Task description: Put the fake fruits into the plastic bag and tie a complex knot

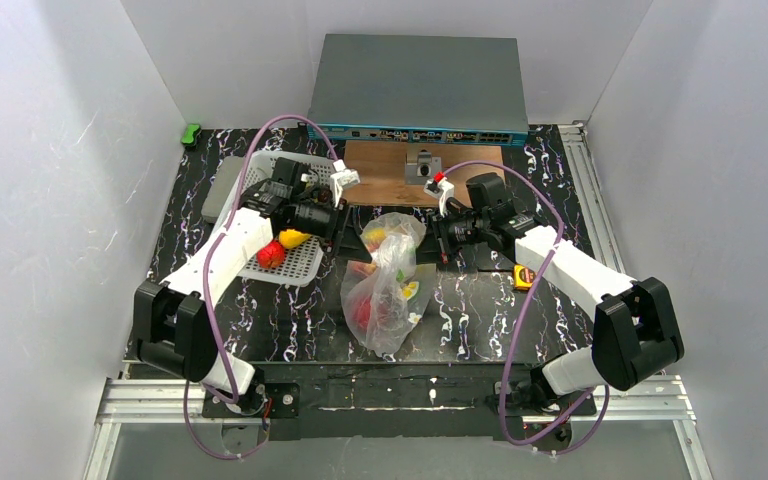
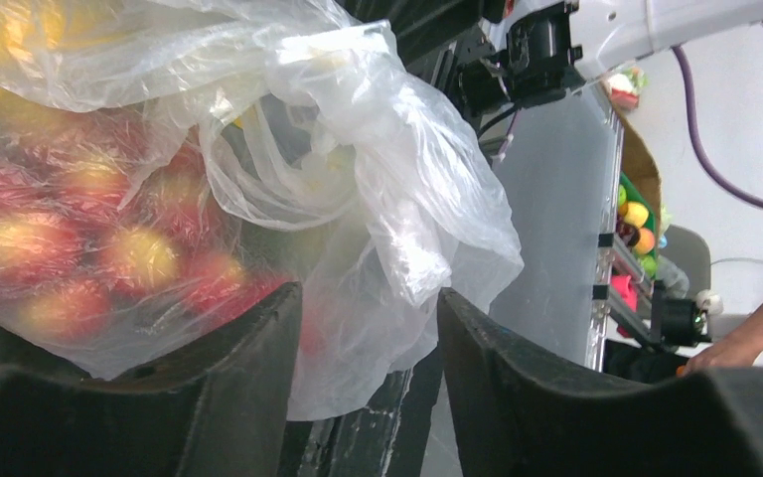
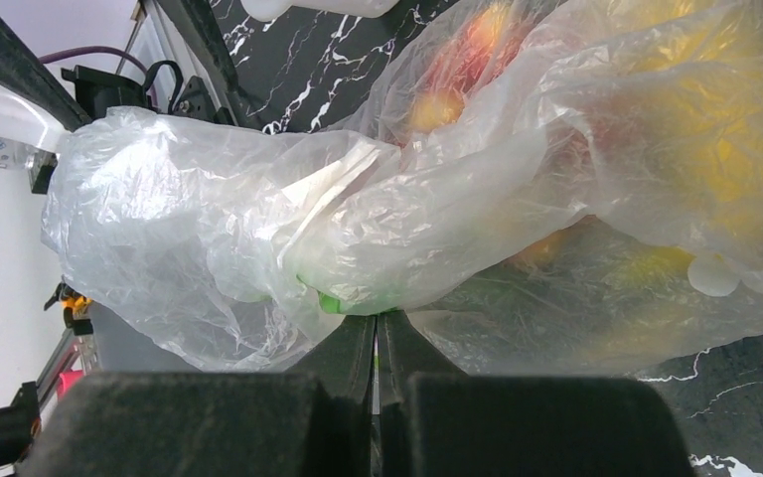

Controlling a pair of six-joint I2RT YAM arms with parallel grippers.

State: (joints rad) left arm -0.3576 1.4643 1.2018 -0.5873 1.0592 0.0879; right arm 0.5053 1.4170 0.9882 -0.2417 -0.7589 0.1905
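Pinching the plastic bag (image 1: 388, 285) on the counter (image 1: 480, 310), right tool (image 3: 378, 326) clamped on film; straddling loose film with left tool (image 2: 370, 294), half-wide, gripping nothing; risks tearing thin film under uneven pull, spilling fake fruits (image 2: 139, 258).

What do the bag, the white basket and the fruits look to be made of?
Bag: thin clear plastic film, glossy. It crinkles and shows fruit through it.
Basket: likely rigid white plastic, with a moulded lattice.
Fruits: probably plastic, with smooth skin and saturated colour. The finish is hard to judge at this size.
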